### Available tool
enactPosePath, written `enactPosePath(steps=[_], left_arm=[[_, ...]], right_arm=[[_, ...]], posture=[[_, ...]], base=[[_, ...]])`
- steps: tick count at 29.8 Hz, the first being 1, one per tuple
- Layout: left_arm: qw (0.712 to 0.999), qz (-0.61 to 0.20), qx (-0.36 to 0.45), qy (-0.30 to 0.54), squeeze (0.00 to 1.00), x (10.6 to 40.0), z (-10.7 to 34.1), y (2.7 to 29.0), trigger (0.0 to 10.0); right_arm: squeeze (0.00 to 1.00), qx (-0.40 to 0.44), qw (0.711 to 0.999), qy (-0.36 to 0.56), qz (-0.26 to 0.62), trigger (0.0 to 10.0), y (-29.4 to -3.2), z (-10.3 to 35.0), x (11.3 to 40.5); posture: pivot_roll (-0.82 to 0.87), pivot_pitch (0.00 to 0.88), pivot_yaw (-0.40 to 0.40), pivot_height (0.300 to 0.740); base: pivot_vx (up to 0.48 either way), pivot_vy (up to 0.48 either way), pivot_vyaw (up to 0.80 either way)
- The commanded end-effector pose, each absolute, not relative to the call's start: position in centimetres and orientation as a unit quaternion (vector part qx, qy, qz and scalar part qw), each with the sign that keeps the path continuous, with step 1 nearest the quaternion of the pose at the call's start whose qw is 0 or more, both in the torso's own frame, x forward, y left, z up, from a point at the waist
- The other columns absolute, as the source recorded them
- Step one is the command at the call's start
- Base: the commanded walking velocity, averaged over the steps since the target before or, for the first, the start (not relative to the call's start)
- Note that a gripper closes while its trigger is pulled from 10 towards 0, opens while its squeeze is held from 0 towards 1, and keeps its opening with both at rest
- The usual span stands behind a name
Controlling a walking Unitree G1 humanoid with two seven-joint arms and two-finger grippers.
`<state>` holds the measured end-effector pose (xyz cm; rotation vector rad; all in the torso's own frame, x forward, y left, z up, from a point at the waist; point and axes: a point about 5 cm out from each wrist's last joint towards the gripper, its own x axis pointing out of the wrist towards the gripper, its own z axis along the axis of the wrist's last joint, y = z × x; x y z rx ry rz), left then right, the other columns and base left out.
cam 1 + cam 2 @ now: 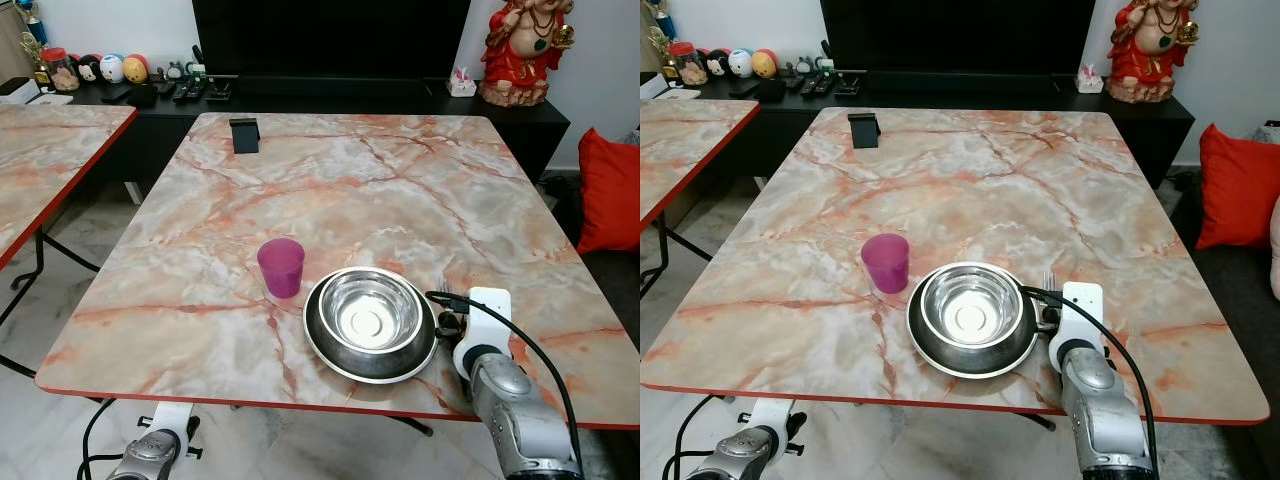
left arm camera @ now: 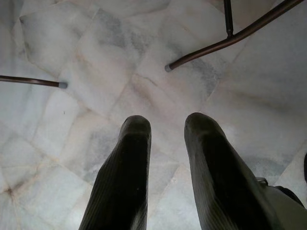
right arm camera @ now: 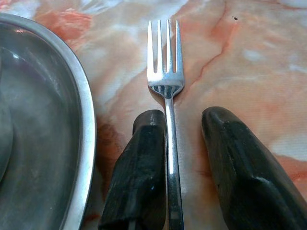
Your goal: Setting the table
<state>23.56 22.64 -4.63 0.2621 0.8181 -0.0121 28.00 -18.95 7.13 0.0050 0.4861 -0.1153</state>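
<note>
A steel fork (image 3: 166, 72) lies flat on the marble table (image 1: 350, 190), just to the right of a steel plate (image 1: 318, 345) that carries a steel bowl (image 1: 370, 310). My right gripper (image 3: 184, 117) is open low over the table, its fingers on either side of the fork's handle. One finger (image 3: 144, 158) touches the handle and the other stands apart from it. A purple cup (image 1: 281, 266) stands upright to the left of the plate. My left gripper (image 2: 168, 124) hangs open over the floor below the table's near edge.
A small black stand (image 1: 244, 134) sits at the far left of the table. A second marble table (image 1: 40, 150) is on the left. Behind is a dark TV cabinet (image 1: 330, 100) with a red statue (image 1: 520, 50). A red cushion (image 1: 610, 190) lies on the right.
</note>
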Motion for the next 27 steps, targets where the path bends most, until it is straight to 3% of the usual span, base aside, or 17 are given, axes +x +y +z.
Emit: enactPosePath(steps=[1, 27], left_arm=[[0.906, -0.003, 0.134, 0.401, 0.00, 23.38, -4.67, 23.01, 10.0], [0.906, -0.003, 0.133, 0.401, 0.00, 23.41, -4.65, 23.01, 10.0]], right_arm=[[0.00, 0.010, 0.971, 0.233, -0.057, 10.0, -19.02, 7.46, 28.32], [0.00, 0.008, 0.973, 0.220, -0.070, 10.0, -19.62, 8.24, 28.52]], posture=[[-0.02, 0.000, 0.009, 0.740], [-0.02, 0.000, 0.010, 0.740]], base=[[0.000, 0.000, 0.00], [0.000, 0.000, 0.00]])
